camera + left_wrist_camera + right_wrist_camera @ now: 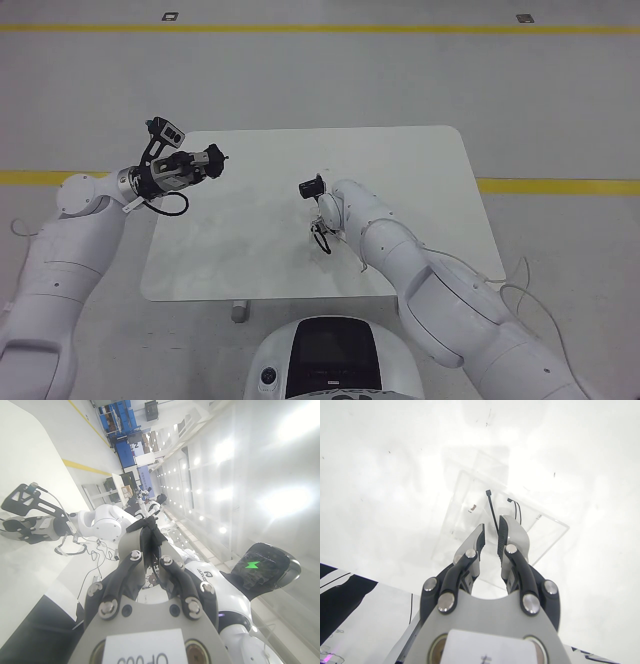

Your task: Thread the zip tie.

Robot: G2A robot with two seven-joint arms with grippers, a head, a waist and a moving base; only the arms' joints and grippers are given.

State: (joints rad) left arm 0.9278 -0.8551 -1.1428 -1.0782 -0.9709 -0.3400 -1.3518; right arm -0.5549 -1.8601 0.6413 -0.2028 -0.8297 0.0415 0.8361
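While parted, right end effector [491, 522] overhangs zip tie [492, 510]

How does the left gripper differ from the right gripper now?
The left gripper is shut; the right gripper is open. The left one points sideways at the edge of the table; the right one points down at a zip tie in a clear tray. Both are grey and black.

The white worktop [400, 170] has round corners and stands on a grey floor [320, 80]. Two yellow lines [320, 27] run across the floor, with two small dark squares [170, 16] by the far one. A clear tray [545, 540] lies on the worktop, a tiny brown bit [472, 508] inside it. Far off stand blue shelves [122, 415].
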